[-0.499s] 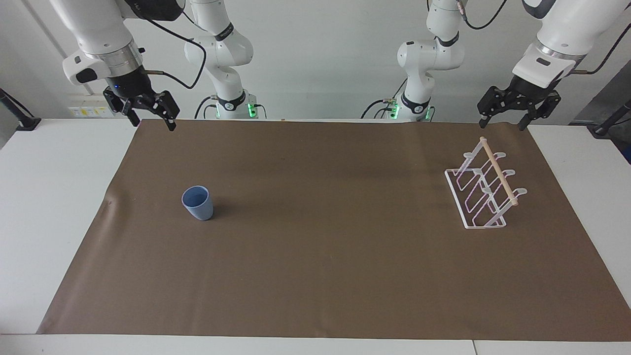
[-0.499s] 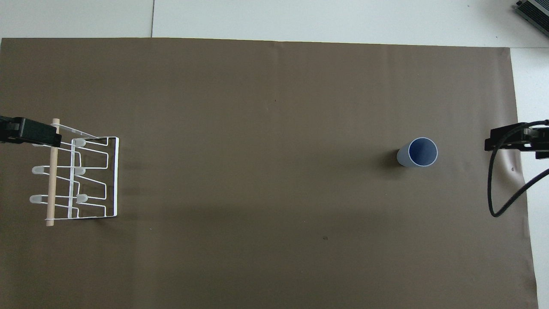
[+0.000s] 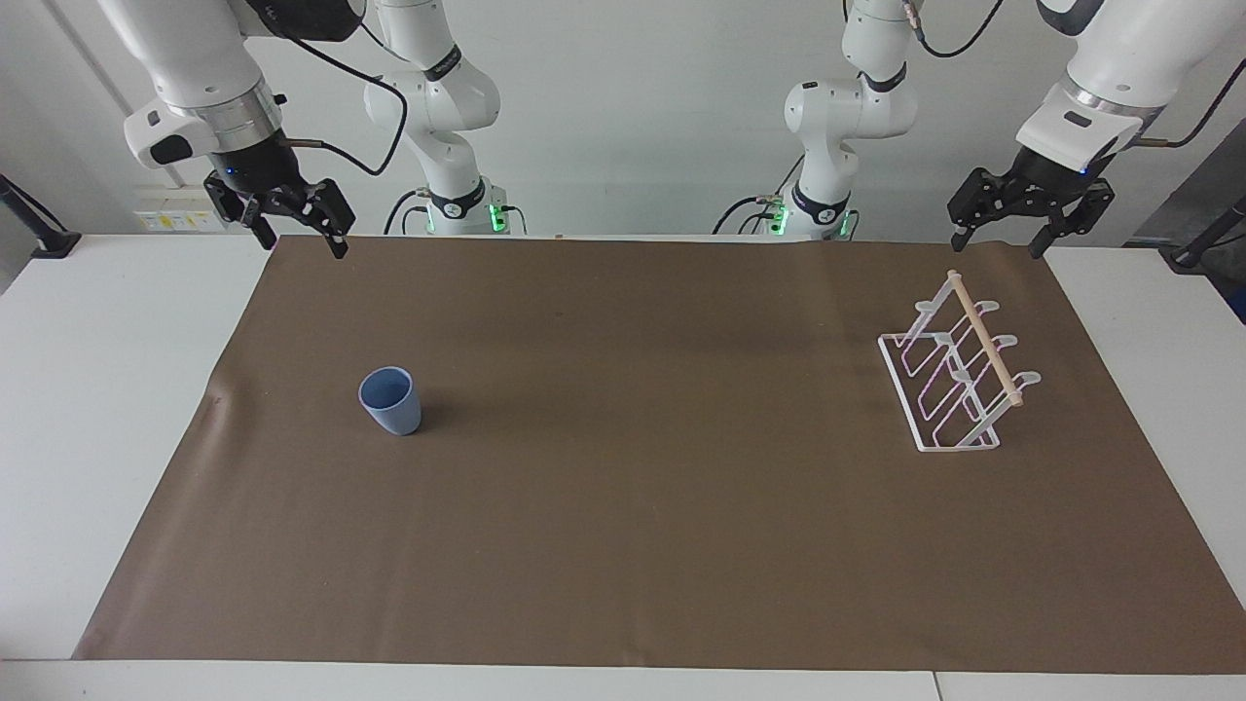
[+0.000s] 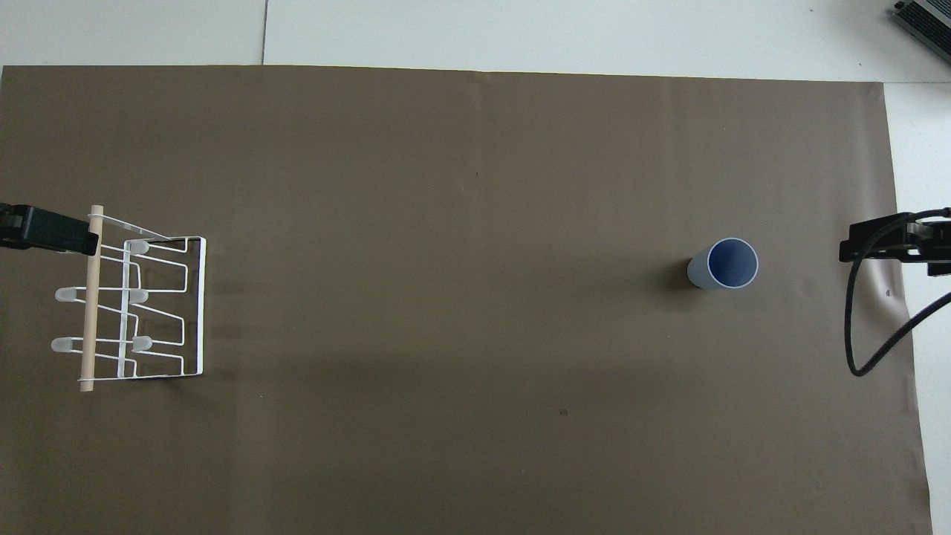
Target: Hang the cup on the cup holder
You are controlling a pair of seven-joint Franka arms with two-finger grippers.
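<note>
The light-blue cup (image 3: 391,401) (image 4: 724,264) stands upright, mouth up, on the brown mat toward the right arm's end of the table. At the left arm's end sits the white wire cup holder (image 3: 959,375) (image 4: 134,305), with a wooden rod along its top and nothing on its prongs. My right gripper (image 3: 302,241) (image 4: 884,245) hangs open and empty above the mat's edge on the cup's side, well clear of the cup. Above the rod's upper end, the left gripper (image 3: 998,245) (image 4: 44,230) is raised, open and empty.
The brown mat (image 3: 633,506) covers most of the white table (image 3: 97,389). A black cable (image 4: 854,327) loops down from the right arm at the mat's edge. A dark device corner (image 4: 925,18) shows at the table's corner farthest from the robots.
The left gripper has shifted a little outward from the holder's rod. The right gripper, the cup and the holder have not moved.
</note>
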